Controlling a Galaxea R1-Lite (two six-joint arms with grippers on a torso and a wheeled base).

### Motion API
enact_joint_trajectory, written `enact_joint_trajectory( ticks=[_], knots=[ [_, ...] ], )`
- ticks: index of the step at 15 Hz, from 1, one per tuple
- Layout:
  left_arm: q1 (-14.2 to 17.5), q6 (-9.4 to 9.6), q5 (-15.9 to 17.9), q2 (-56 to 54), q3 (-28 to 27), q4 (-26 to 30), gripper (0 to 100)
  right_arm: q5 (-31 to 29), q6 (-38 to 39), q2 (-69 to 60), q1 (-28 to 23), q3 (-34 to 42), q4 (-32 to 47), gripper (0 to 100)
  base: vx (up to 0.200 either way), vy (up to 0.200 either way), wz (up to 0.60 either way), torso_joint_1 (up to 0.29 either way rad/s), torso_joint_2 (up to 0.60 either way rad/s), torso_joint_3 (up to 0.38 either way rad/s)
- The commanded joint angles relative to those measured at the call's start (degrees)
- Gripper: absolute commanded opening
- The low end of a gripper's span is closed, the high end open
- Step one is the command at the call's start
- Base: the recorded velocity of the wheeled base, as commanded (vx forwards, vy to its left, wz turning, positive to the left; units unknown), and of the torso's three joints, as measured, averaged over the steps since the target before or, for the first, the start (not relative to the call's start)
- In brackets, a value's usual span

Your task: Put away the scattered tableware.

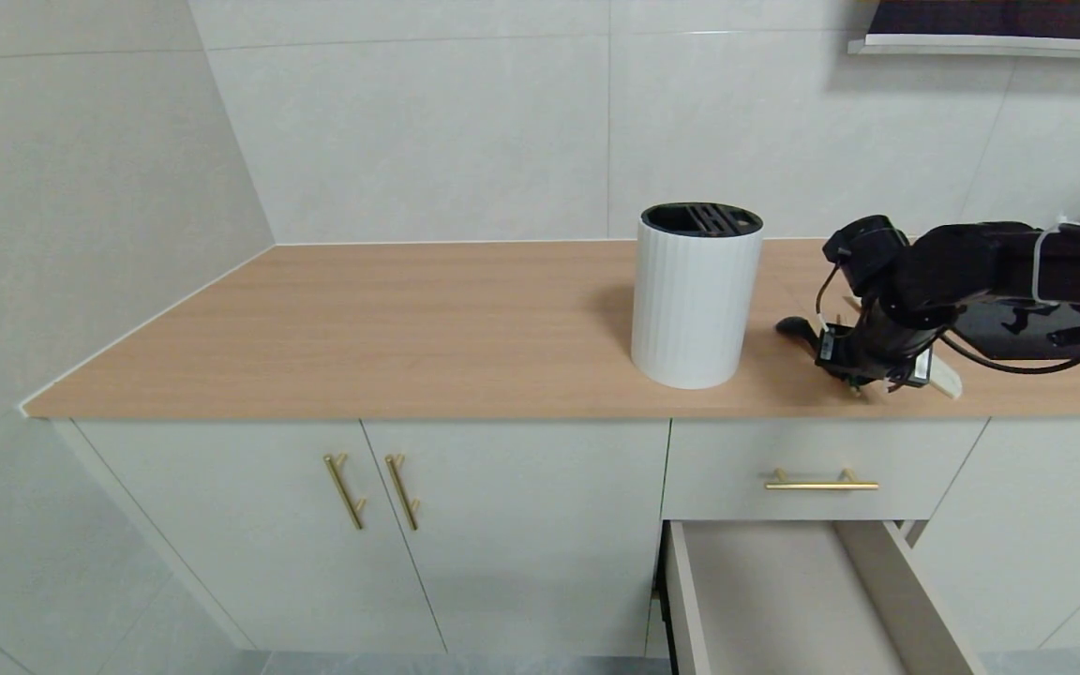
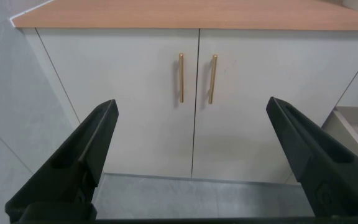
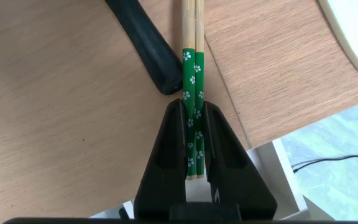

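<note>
The right claw (image 3: 193, 113) is clenched on a pair of pale wooden chopsticks with green ends dotted with small white flowers (image 3: 191, 74). It grips them by the green ends, low over the light wood worktop (image 1: 409, 328), near its front edge on the right. A black, slightly curved utensil handle (image 3: 145, 43) lies on the worktop with its end just beside the chopsticks. Left of the claw and near it stands a tall white ribbed cylindrical holder with a black slotted top (image 1: 695, 300), upright. To the far right a white rounded piece (image 3: 353, 31) rests at the worktop's edge.

Below, a cream drawer (image 1: 784, 600) stands pulled open under a shut one with a brass bar handle (image 1: 821, 484). The left claw (image 2: 191, 162) is released, its fingers spread wide, facing the cream cabinet doors with brass handles (image 2: 180, 78) on the left.
</note>
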State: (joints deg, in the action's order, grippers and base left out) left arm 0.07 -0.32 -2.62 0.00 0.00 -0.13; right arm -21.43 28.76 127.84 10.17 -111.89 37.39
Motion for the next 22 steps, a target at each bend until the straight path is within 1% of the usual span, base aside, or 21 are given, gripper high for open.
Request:
enact_joint_trajectory(
  ticks=[1,3,5,6,7,8,9,10,11,12,13,16,19,22],
  knots=[
    [0.0,-0.03,0.0,0.0,0.0,0.0,100,0.0,0.1,-1.6,-0.1,0.1,0.1,0,0.000,0.000,0.00,0.000,0.00,0.000],
    [0.0,-0.03,0.0,0.0,0.0,0.0,100,0.1,0.3,-5.3,-0.1,0.8,2.0,0,0.000,0.000,0.00,0.000,0.00,0.000],
    [0.0,-0.12,0.0,0.0,0.0,0.0,100,1.5,0.4,-12.2,0.1,2.4,8.8,0,0.000,0.000,0.00,0.000,0.00,0.000],
    [0.0,-0.12,0.0,0.0,0.0,0.0,100,2.1,0.4,-13.5,0.3,3.1,10.0,0,0.000,0.000,0.00,0.000,0.00,0.000],
    [0.0,-0.12,0.0,0.0,0.0,0.0,100,6.4,0.1,-21.1,1.1,7.4,14.8,0,0.000,0.000,0.00,0.000,0.00,0.000],
    [0.0,-0.12,0.0,0.0,0.0,0.0,100,10.9,-0.6,-27.4,1.8,12.2,15.6,0,0.000,0.000,0.00,0.000,0.00,0.000],
    [0.0,-0.12,0.0,0.0,0.0,0.0,100,12.5,-2.0,-29.9,1.9,14.6,15.8,0,0.000,0.000,0.00,0.000,0.00,0.000],
    [0.0,-0.12,0.0,0.0,0.0,0.0,100,14.5,-4.5,-34.0,2.1,18.8,15.8,0,0.000,0.000,0.00,0.000,0.00,0.000],
    [0.0,-0.12,0.0,0.0,0.0,0.0,100,16.7,-8.0,-40.0,2.4,25.4,15.5,0,0.000,0.000,0.00,0.000,0.00,0.000],
    [0.0,-0.12,0.0,0.0,0.0,0.0,100,16.9,-9.0,-42.8,3.4,28.5,15.4,0,0.000,0.000,0.00,0.000,0.00,0.000],
    [0.0,-0.12,0.0,0.0,0.0,0.0,100,16.9,-9.0,-45.0,5.4,30.9,15.4,0,0.000,0.000,0.00,0.000,0.00,0.000],
    [0.0,-0.12,0.0,0.0,0.0,0.0,100,16.7,-8.8,-50.5,12.7,37.5,15.1,0,0.000,0.000,0.00,0.000,0.00,0.000],
    [0.0,-0.12,0.0,0.0,0.0,0.0,100,16.6,-9.0,-49.6,15.6,40.8,14.3,0,0.000,0.000,0.00,-0.015,0.04,0.028],
    [0.0,-0.12,0.0,0.0,0.0,0.0,100,16.5,-9.0,-48.9,16.5,41.5,13.6,0,0.000,0.000,0.00,-0.142,0.37,0.232]
  ],
)
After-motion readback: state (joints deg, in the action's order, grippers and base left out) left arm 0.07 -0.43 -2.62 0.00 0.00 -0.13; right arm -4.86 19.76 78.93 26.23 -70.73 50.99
